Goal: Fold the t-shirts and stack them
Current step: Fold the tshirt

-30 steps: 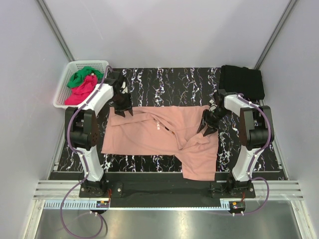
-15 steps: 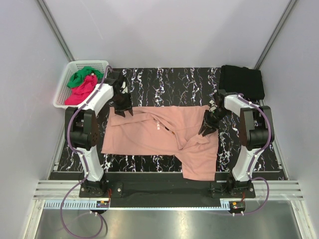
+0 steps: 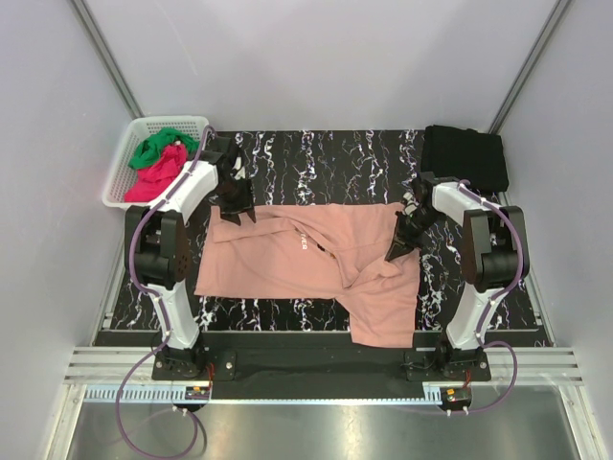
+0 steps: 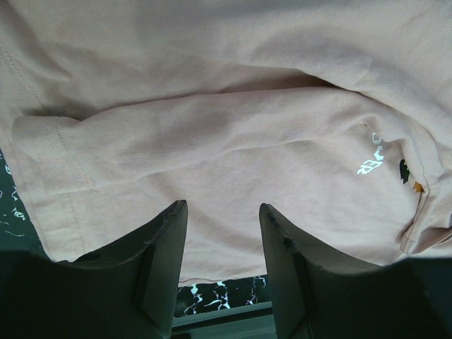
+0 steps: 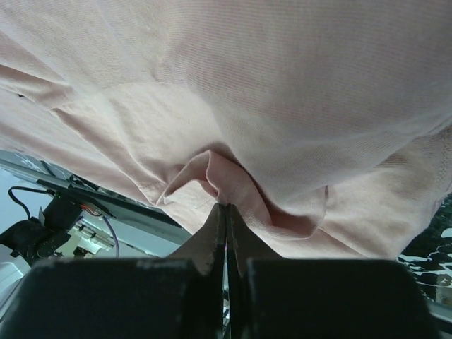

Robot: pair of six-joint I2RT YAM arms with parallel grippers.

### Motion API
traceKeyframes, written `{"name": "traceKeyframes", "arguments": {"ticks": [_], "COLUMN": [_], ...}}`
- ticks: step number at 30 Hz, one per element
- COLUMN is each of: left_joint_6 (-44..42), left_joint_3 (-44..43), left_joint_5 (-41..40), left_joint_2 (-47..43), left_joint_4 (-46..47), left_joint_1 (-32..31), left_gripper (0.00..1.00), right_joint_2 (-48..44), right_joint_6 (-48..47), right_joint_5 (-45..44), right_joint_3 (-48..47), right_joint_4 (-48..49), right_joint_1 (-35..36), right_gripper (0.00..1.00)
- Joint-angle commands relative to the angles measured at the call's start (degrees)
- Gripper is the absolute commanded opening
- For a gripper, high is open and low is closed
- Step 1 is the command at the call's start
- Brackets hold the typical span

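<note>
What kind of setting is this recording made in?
Likely a lab robot cell: plain white panels box in a marble-print table, two arms bolted to a metal rail, a pink tee spread out, basket of tees beside.

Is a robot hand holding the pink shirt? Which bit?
The right gripper pinches a small bunched fold of the pink t-shirt, near its right edge. The left gripper is open, holding nothing.

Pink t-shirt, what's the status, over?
Left end effector open over pink t-shirt. Right end effector shut, pinching its fold. Black t-shirt, basket apart from it.
</note>
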State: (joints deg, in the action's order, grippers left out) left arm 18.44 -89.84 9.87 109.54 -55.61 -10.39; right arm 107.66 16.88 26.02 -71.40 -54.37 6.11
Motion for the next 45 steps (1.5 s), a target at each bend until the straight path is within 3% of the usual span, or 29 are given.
{"name": "traceKeyframes", "arguments": {"ticks": [1,29,30,33,41,45], "left_joint_6": [-0.1,0.5,0.5,0.6,1.0,1.3], "left_joint_3": [-1.0,-3.8,-3.7,-3.8,-4.3,-4.0], "left_joint_5": [0.2,1.5,1.4,1.3,1.5,1.6], "left_joint_2": [-2.8,-4.1,-4.3,-4.7,-5.6,-5.5], "left_joint_4": [1.3,1.3,1.3,1.2,1.0,1.0], "left_joint_1": [0.0,0.0,-0.1,0.0,0.0,0.0], "left_gripper": [0.5,0.5,0.5,0.5,0.51,0.51], "right_joint_2": [-1.8,-14.3,-14.6,-16.2,-19.7,-19.4], "right_joint_6": [-0.4,8.3,8.9,10.3,11.6,11.9], "right_joint_5": [-1.1,-5.4,-5.6,-7.0,-10.7,-11.0], "right_joint_3": [-1.1,4.0,4.0,4.4,1.6,-1.6], "right_joint_4": [-1.7,-14.9,-16.1,-17.7,-23.3,-17.4], "right_joint_1": [0.1,4.9,4.9,5.1,5.1,5.1], "right_gripper": [0.0,0.0,0.09,0.13,0.18,0.17]}}
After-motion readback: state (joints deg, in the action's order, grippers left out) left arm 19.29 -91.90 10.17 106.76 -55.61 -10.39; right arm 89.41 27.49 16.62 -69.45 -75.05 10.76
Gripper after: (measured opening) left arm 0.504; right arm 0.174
